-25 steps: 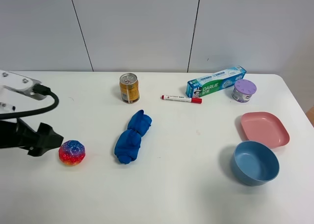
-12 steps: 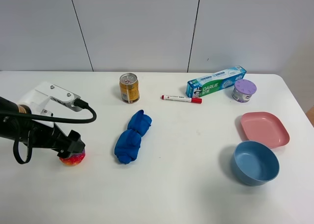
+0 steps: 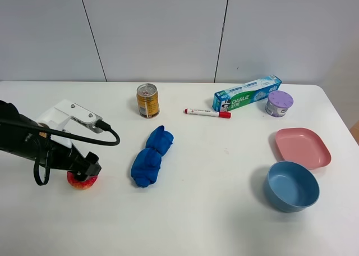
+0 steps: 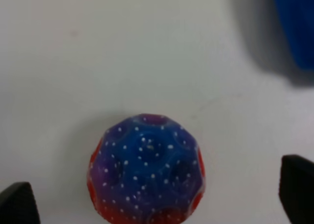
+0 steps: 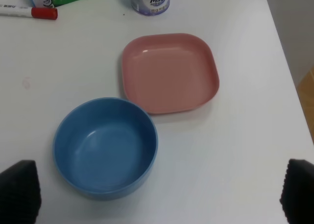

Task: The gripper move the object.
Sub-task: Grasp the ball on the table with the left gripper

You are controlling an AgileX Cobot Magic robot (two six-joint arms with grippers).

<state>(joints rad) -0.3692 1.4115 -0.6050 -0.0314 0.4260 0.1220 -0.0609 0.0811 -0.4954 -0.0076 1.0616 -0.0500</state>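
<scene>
left pincer (image 4: 153, 197): released, fingertips spread either side of the blue-and-red white-speckled dimpled ball (image 4: 147, 167), gaps showing | ball: resting on the white surface (image 3: 213, 211), near the crumpled blue cloth (image 3: 150, 156) | right pincer (image 5: 158, 192): released, empty, over the round blue bowl (image 5: 105, 145)

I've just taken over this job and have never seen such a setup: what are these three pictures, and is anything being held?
It is a robot with two arms, each ending in a pincer. The wide picture comes from a camera mounted high over the white table; the other two come from cameras on the wrists. The left pincer hangs open over a speckled ball, not gripping it. The right pincer, open, looks down on a blue bowl and a pink plate, both empty. Also on the table: a can, a blue cloth, a marker, a toothpaste box, a purple tub. Nothing is held.
</scene>
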